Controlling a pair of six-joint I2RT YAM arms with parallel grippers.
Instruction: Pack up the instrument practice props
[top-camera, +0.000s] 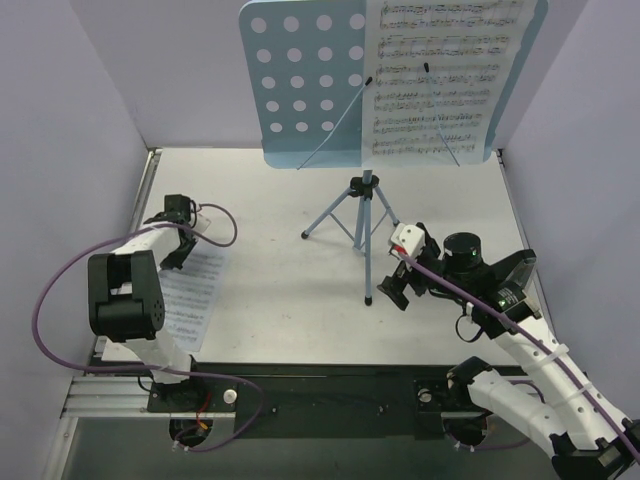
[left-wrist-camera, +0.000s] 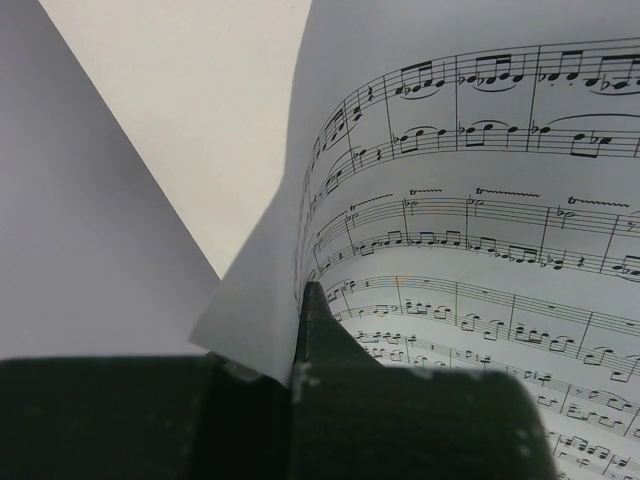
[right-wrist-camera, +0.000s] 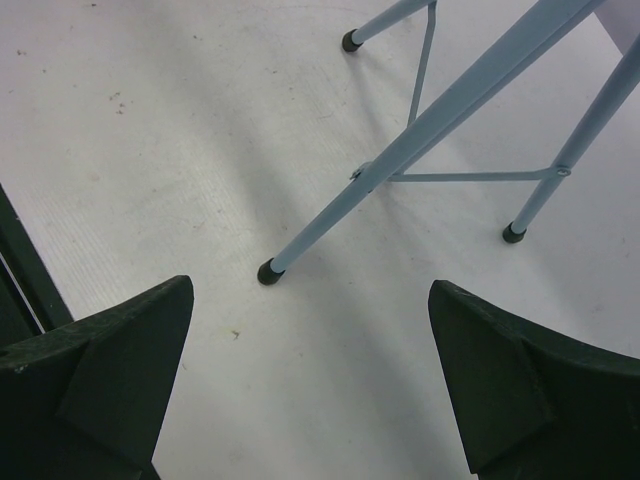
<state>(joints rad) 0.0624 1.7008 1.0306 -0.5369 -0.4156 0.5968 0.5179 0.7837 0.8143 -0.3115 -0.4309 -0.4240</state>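
The light-blue hole-punched music stand (top-camera: 300, 80) stands at the back centre on thin tripod legs (top-camera: 358, 215). A white sheet-music page (top-camera: 440, 80) rests on its right half. A second sheet-music page (top-camera: 195, 292) lies at the table's left side. My left gripper (top-camera: 177, 248) is shut on the edge of this page, which curls up in the left wrist view (left-wrist-camera: 480, 200) beside the gripper (left-wrist-camera: 295, 335). My right gripper (top-camera: 398, 287) is open and empty, just right of the stand's near foot (right-wrist-camera: 268, 271). Its fingers (right-wrist-camera: 130, 370) hover above bare table. The metronome is out of view.
Lilac walls (top-camera: 90, 110) close in the table at the left, back and right. A black rail (top-camera: 320, 390) with the arm bases runs along the near edge. Purple cables (top-camera: 60, 290) loop beside both arms. The stand's other feet (right-wrist-camera: 513, 233) lie beyond my right gripper.
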